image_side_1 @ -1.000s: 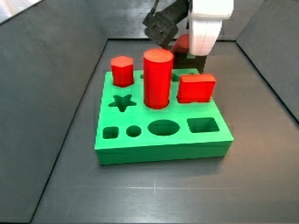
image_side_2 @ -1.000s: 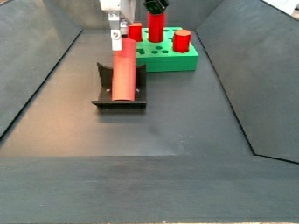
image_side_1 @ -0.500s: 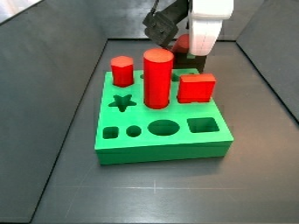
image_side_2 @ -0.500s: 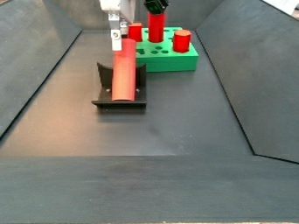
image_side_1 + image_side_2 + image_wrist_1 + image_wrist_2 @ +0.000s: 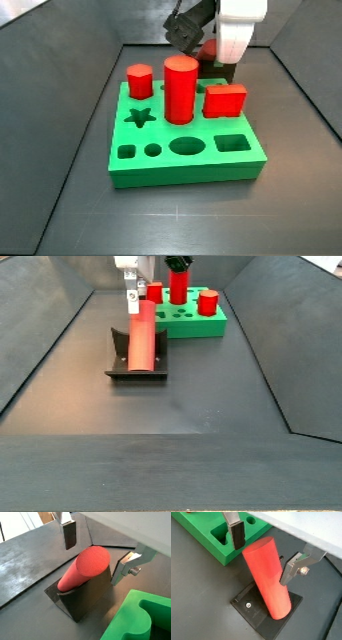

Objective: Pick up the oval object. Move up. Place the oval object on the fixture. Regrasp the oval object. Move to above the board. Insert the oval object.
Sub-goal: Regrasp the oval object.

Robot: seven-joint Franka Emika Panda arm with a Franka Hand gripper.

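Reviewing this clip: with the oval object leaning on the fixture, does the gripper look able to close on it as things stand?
Probably yes. In both wrist views the gripper is open, one finger on each side of the oval object's upper end, with gaps and nothing between. The fixture sits lower down, and the board stands off to one side.

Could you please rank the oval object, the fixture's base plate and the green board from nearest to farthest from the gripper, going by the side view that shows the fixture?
Measured from the gripper:
1. The oval object, its upper end between the open fingers.
2. The fixture's base plate, lower down, nearer the camera.
3. The board, off to the side by the back wall; close to the base plate's distance, so a tentative order.
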